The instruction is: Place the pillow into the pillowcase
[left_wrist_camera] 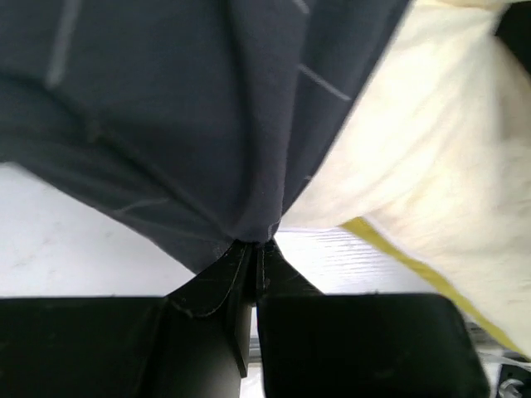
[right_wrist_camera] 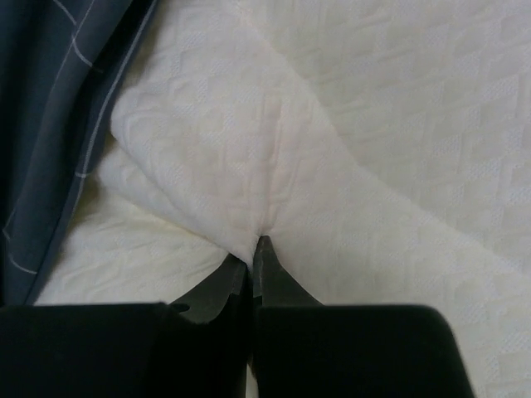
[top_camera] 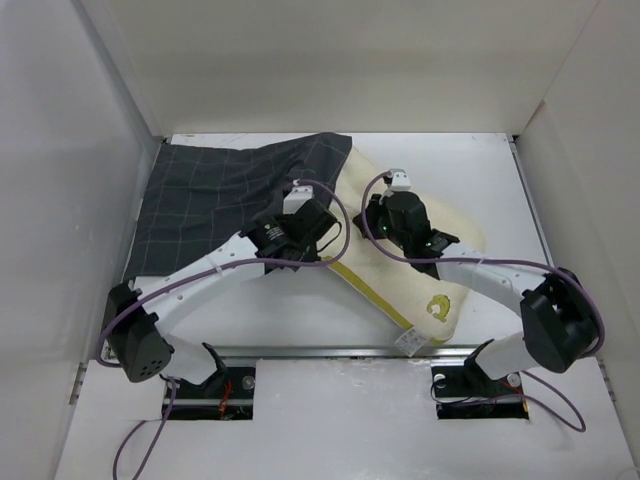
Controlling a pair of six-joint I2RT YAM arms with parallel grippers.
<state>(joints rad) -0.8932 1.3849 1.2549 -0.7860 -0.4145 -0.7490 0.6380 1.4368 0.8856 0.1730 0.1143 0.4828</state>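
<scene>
Left fingers (left_wrist_camera: 220,278) clamp the pillowcase (left_wrist_camera: 166,108) edge; right fingers (right_wrist_camera: 211,290) pinch the pillow (right_wrist_camera: 373,149). Either thin pinch may slip under pull.

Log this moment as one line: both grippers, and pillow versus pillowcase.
left gripper: shut on pillowcase edge | right gripper: shut on pillow fabric | pillowcase overlaps one pillow corner | most of pillow outside

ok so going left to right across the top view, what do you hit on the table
pillowcase → left pincer, shut on the pillowcase's edge → right pincer, pinching the pillow → yellow emblem near the pillow's right end
</scene>
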